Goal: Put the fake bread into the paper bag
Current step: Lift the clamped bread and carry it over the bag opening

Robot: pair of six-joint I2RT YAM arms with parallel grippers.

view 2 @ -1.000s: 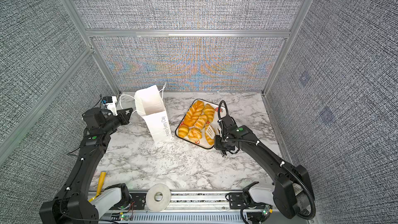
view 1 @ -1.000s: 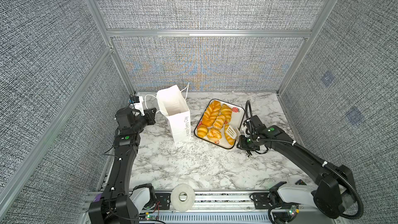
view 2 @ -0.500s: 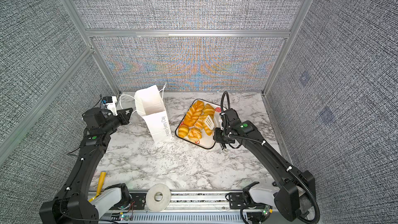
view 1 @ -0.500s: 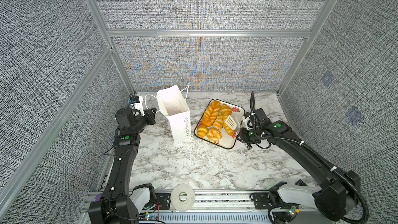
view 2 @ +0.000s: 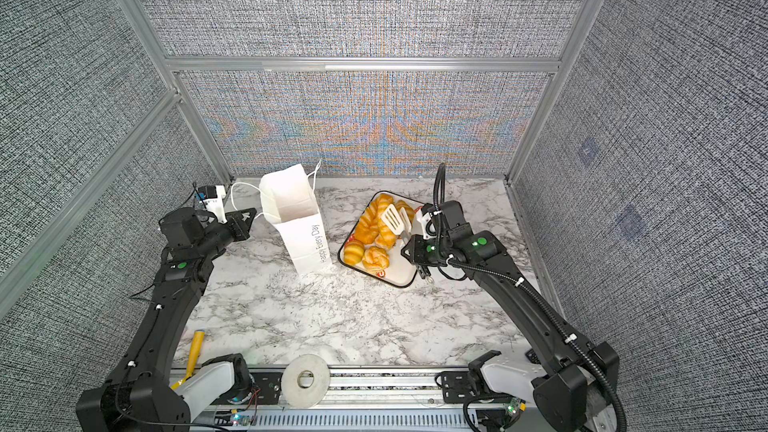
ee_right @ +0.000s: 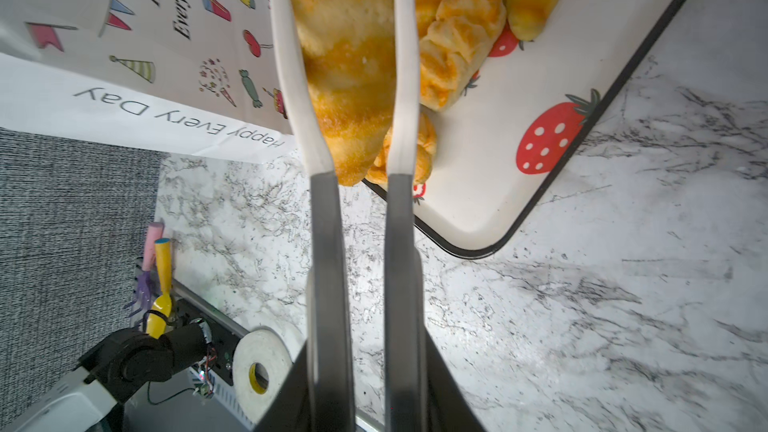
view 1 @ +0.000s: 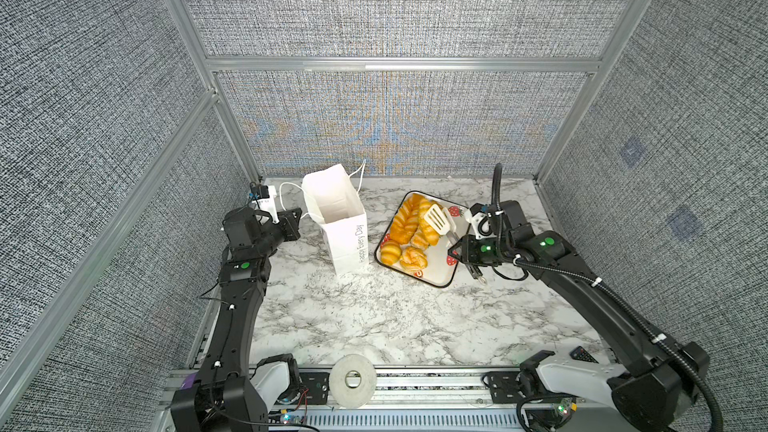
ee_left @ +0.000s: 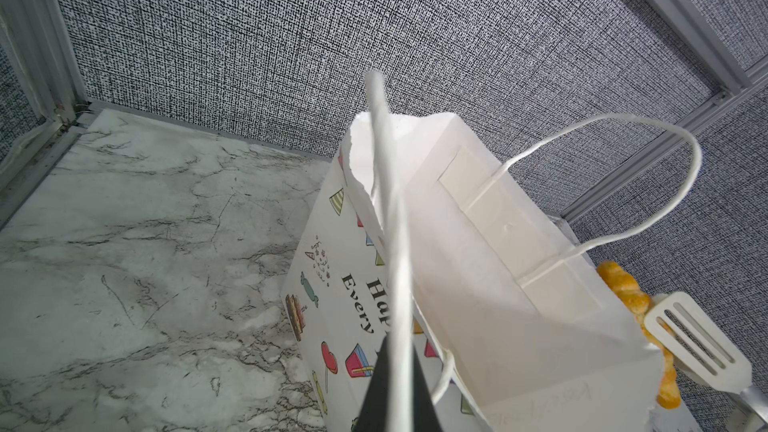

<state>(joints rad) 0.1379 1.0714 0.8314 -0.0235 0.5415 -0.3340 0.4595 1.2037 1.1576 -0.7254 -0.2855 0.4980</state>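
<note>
Right wrist: one fake bread (ee_right: 349,76) between two tong blades (ee_right: 291,56)

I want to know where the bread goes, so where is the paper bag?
In both top views the paper bag stands upright toward the back left, between the left claw and the strawberry tray.

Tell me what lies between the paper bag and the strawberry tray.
Only bare marble table separates paper bag and tray, in both top views.
</note>
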